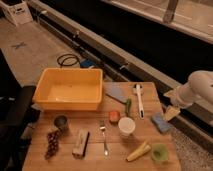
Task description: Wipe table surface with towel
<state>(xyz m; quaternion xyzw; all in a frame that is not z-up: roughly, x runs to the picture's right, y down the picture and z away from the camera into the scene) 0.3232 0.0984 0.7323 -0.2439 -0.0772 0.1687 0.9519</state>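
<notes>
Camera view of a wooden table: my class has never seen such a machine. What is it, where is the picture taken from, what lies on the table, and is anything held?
The white arm at the right belongs to a mobile robot. Its two-finger gripper hangs open near the table's right edge, close to a blue sponge. One camera looks down on the table surface at a slant; its mounting cannot be told. On the wood lie a yellow tub, the grey-blue towel beside it, a white-handled tool, a white cup, a fork, a banana and grapes. Nothing is held; the towel is untouched.
</notes>
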